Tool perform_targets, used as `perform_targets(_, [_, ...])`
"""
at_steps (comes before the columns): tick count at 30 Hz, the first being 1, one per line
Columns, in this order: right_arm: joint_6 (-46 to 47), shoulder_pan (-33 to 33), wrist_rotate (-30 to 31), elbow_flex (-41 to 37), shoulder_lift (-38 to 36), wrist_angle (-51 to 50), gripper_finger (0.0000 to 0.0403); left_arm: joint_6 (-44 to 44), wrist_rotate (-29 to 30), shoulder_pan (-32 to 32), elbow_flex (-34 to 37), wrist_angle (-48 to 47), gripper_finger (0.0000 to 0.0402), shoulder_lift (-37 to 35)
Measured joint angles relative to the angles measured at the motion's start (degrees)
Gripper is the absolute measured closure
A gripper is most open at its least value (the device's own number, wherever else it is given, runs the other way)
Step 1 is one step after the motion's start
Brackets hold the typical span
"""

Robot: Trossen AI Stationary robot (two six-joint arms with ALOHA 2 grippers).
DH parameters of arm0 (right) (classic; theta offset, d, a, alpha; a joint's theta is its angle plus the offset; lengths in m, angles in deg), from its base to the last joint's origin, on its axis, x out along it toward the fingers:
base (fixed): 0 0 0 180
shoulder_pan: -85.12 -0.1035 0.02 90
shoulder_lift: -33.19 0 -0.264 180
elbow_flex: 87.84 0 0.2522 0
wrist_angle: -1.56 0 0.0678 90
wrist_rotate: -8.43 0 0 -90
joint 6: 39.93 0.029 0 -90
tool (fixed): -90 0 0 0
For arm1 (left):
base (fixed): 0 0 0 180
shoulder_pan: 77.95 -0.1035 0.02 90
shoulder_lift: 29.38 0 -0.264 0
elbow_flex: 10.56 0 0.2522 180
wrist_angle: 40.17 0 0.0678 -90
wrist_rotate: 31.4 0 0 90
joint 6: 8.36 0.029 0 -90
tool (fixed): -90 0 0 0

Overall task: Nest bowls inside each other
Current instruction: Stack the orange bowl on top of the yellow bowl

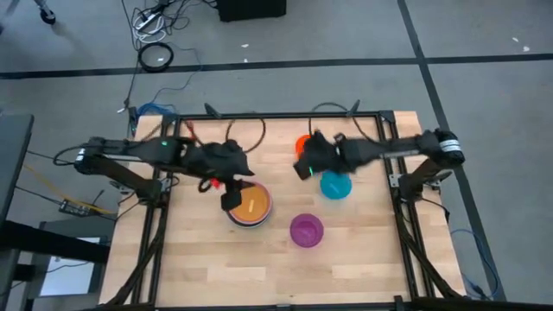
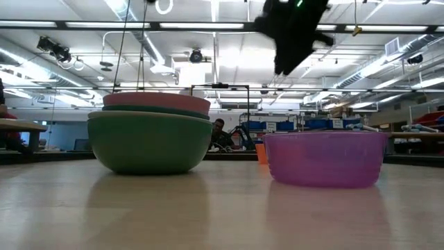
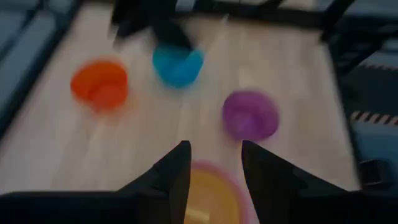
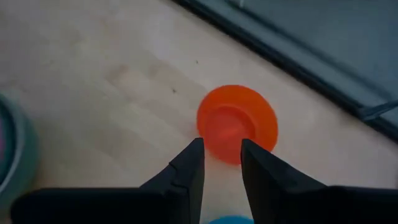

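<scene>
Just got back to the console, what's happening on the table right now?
Bowls are being nested. A stack of larger bowls sits at the table's middle with a yellow bowl on top, and the left gripper is above it, open and empty. The right gripper hangs over the orange bowl, fingers apart, holding nothing. The cyan-blue bowl and purple bowl sit loose on the table, not yet nested.

Grey floor (image 1: 484, 52) with dark seams; ceiling strip lights (image 2: 83, 25) overhead.
</scene>
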Motion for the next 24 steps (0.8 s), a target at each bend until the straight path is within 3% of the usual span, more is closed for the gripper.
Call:
perform_targets(4, [-8.46,10.9,-14.76,0.02,4.19,7.62,0.031,2.36,0.28,2.22,-6.25,-0.65,0.0249,-1.92])
perform_targets(9, [-14.8,17.69,-25.27,0.02,11.86,14.89,0.0311,2.43,2.05,4.85,-9.11,-2.95,0.0249,-5.13])
perform_targets(18, [-15.51,18.61,-26.18,0.02,18.57,14.81,0.0311,-3.27,12.15,7.61,-9.09,-12.8,0.0249,-10.28])
perform_targets(24, [-15.48,18.46,-25.02,0.01,20.31,14.63,0.0317,-3.73,14.35,7.63,-9.09,-14.14,0.0249,-10.68])
